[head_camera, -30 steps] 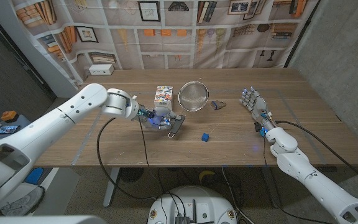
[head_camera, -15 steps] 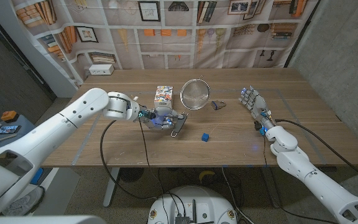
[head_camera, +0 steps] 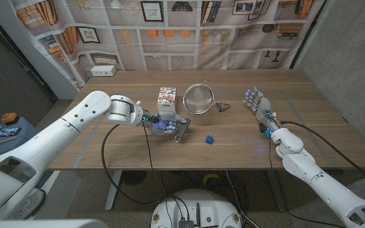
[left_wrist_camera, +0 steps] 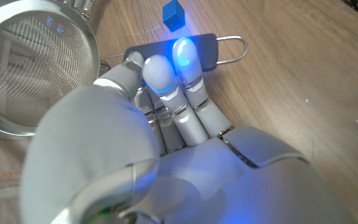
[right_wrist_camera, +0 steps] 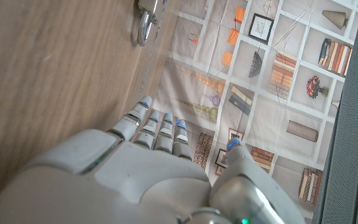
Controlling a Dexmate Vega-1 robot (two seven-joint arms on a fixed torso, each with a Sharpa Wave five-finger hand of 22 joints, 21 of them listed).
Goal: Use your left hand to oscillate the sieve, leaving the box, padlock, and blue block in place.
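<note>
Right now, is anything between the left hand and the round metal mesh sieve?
Nothing visible: the left hand already grips the black handle of the round metal mesh sieve; the small blue block lies apart.

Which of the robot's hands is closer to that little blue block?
Left. The left hand is nearer the blue block, gripping the sieve handle; the right hand stands farther off.

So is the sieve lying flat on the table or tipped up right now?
Tipped up. The sieve shows its round mesh face in the head view, with the left hand gripping its handle.
</note>
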